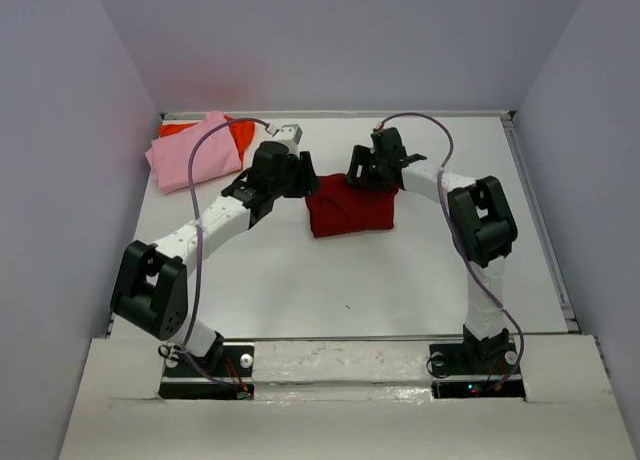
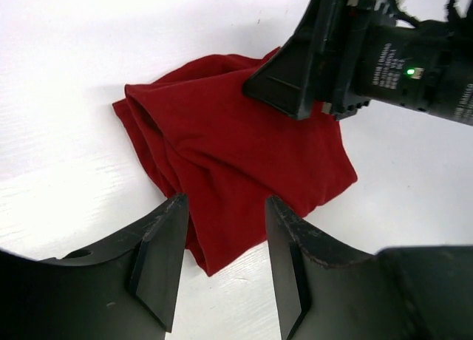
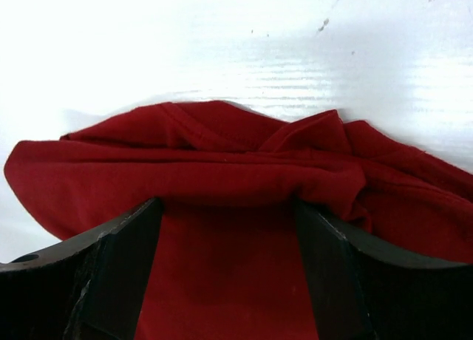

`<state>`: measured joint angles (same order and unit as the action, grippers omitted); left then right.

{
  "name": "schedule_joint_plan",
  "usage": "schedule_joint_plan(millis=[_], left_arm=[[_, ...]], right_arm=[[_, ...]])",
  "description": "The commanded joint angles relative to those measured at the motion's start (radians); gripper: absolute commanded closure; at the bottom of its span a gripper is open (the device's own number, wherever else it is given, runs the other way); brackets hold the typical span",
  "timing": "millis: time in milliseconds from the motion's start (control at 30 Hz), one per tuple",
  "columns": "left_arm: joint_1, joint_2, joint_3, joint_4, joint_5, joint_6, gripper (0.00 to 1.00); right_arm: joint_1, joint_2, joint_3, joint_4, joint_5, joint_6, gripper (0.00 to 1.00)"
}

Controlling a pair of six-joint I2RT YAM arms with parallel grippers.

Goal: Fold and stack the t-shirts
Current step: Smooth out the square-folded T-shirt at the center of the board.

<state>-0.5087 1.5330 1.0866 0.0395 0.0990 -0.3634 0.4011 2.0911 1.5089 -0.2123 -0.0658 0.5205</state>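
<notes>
Top external view: the folded dark crimson t-shirt (image 1: 352,212) lay at the middle of the white table (image 1: 350,290). The left gripper (image 1: 308,185) and right gripper (image 1: 362,178) hung at its far edge, jaws spread, gripping nothing. The pink t-shirt (image 1: 190,160) lay over the orange-red t-shirt (image 1: 240,130) in the far left corner.

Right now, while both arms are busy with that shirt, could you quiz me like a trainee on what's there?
1. True or false: the pink shirt lies on the orange-red shirt.
2. Which shirt is under the right gripper? A the pink shirt, B the dark red shirt, C the orange-red shirt.
3. Fill in: the left gripper has its jaws ____.
Key: 1 true; 2 B; 3 open.
</notes>
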Motion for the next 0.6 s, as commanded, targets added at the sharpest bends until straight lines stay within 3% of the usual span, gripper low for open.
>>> schedule_joint_plan(millis=[0,233,433,567], left_arm=[[-0.002,-0.086,-0.028,0.014,0.001,0.015,0.45],[-0.004,-0.148,-0.128,0.043,-0.002,-0.003,0.45],[-0.004,-0.185,-0.182,0.074,0.017,-0.029,0.44],[-0.002,-0.189,-0.197,0.086,0.033,-0.042,0.44]], right_arm=[[0.004,0.046,0.051,0.001,0.06,-0.051,0.22],[0.004,-0.101,0.011,0.002,0.044,-0.105,0.22],[0.013,-0.307,-0.041,-0.145,0.024,-0.166,0.22],[0.086,-0.373,-0.065,-0.241,0.079,-0.261,0.22]])
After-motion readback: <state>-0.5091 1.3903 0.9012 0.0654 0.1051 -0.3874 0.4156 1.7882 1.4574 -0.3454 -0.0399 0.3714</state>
